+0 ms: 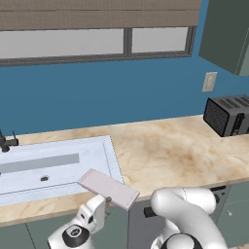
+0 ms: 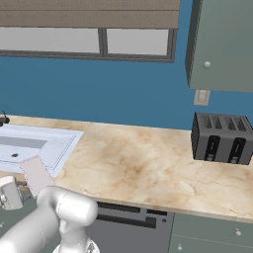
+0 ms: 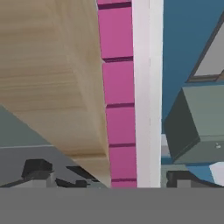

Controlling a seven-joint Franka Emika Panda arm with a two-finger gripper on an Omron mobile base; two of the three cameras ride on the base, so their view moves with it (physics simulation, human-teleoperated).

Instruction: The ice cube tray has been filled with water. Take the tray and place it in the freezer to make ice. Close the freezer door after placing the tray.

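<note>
The pale pinkish ice cube tray (image 1: 108,188) lies flat on the counter's front edge beside the sink, one end jutting past the edge. It also appears at the lower left in the right base view (image 2: 35,174). My gripper (image 1: 105,202) hangs low in front of the counter, just under that jutting end, and it is open. In the hand view the tray (image 3: 120,87) runs edge-on, with pink cells and a white rim, and passes between the spread fingertips (image 3: 37,168) of my gripper (image 3: 109,177). The freezer and its door are out of view.
A white sink basin (image 1: 48,165) with a dark faucet (image 1: 7,142) sits left of the tray. The marbled counter (image 1: 170,151) stretches right to a black toaster (image 1: 228,115) by the wall. A grey-green wall cabinet (image 2: 222,44) hangs above the toaster. Lower cabinet fronts sit behind the hand.
</note>
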